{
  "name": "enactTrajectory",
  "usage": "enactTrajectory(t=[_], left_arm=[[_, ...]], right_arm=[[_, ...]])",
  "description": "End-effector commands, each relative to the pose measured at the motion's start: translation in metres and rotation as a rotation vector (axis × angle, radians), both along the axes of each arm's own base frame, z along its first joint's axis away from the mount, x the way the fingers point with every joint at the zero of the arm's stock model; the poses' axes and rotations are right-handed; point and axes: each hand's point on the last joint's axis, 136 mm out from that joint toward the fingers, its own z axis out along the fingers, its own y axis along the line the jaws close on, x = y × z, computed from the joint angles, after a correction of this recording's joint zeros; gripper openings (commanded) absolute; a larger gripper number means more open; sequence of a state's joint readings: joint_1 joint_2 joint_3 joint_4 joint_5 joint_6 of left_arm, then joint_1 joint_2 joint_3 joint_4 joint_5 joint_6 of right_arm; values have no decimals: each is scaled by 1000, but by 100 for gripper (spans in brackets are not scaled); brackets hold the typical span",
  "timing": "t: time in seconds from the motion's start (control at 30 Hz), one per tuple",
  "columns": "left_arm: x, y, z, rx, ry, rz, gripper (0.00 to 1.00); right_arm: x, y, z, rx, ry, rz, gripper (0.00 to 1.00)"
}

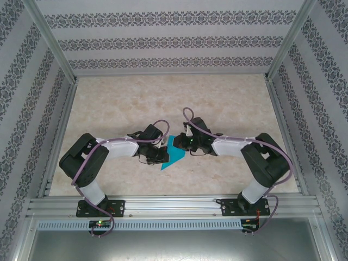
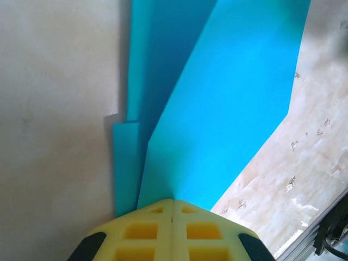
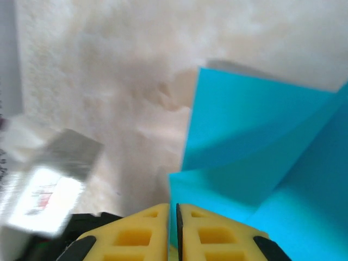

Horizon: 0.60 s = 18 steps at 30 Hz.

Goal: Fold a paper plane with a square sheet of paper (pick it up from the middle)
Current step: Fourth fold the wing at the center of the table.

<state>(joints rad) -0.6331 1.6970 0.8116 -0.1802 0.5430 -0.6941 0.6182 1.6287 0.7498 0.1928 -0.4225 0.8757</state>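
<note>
Teal paper (image 1: 174,153), partly folded, sits at the centre of the table (image 1: 163,98), between both grippers.

Left gripper (image 2: 173,202): yellow fingers pressed together, pinching a corner of the paper. In the left wrist view the layered sheet fans out from the tips toward 12 and 1 o'clock.

Right gripper (image 3: 177,206): fingers nearly closed, thin slit between them. A paper edge seems caught there, though the view is blurred. The sheet spreads toward 1–3 o'clock.

Overhead: left gripper at the paper's 9 o'clock, right gripper at its 2 o'clock.
</note>
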Motion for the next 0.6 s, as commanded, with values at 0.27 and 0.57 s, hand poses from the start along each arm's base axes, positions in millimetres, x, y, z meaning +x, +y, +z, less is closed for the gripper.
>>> enactTrajectory(t=[0.27,0.57], left_arm=[[-19,28,-27,121,78,7,2],[-25,35,-29,138,101,4,1]], right_arm=[[-21,27,-20,2,33,94,12],[-16,15,-67,-91,106,33,10]])
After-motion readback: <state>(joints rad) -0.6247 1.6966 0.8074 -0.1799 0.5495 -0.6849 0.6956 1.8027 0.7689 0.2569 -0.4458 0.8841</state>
